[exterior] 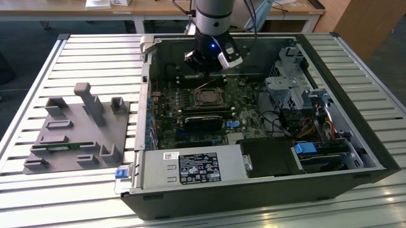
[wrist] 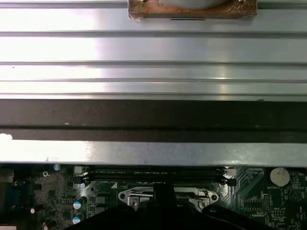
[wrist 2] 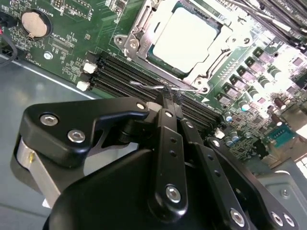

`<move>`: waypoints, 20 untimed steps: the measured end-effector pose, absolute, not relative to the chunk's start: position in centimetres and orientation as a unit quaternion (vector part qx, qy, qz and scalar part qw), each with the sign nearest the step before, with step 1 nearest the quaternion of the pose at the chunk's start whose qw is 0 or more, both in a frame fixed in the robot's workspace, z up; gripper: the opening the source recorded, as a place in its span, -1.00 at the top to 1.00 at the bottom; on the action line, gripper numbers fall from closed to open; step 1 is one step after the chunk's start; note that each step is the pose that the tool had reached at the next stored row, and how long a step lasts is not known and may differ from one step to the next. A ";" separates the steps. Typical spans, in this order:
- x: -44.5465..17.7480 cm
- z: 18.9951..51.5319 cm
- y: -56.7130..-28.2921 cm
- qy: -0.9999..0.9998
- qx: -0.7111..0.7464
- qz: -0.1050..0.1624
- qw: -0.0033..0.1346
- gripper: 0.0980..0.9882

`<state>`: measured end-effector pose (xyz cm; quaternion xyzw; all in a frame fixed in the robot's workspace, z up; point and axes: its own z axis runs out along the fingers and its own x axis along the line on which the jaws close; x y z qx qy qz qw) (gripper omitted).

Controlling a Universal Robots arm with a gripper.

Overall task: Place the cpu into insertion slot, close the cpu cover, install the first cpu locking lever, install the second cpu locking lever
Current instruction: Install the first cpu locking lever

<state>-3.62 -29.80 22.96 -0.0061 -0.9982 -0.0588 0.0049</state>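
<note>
Black two-finger gripper [wrist 2: 167, 98]: tips pressed together, no gap, meeting the thin bent steel-wire locking lever [wrist 2: 144, 85]. Whether it pinches the wire, cannot tell.
Lever's long axis slants up from the socket edge nearest the gripper, at an angle to the long black memory slots [wrist 2: 124, 72].
Just beyond lies the pale silvery square cpu [wrist 2: 184, 38], seated in the black silver-rimmed insertion slot [exterior: 198, 100], mid-frame in the exterior view. The silvery frame-shaped cpu cover [wrist 2: 140, 28] is down over it.
White-and-black label [exterior: 197, 168], lower middle: print not legible.
</note>
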 end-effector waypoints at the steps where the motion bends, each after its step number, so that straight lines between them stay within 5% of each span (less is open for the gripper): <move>1: -3.6 22.9 -29.8 -0.998 -0.004 -0.059 0.005 0.98; 20: -2.2 22.1 -29.3 -0.998 0.001 -0.059 0.005 0.98</move>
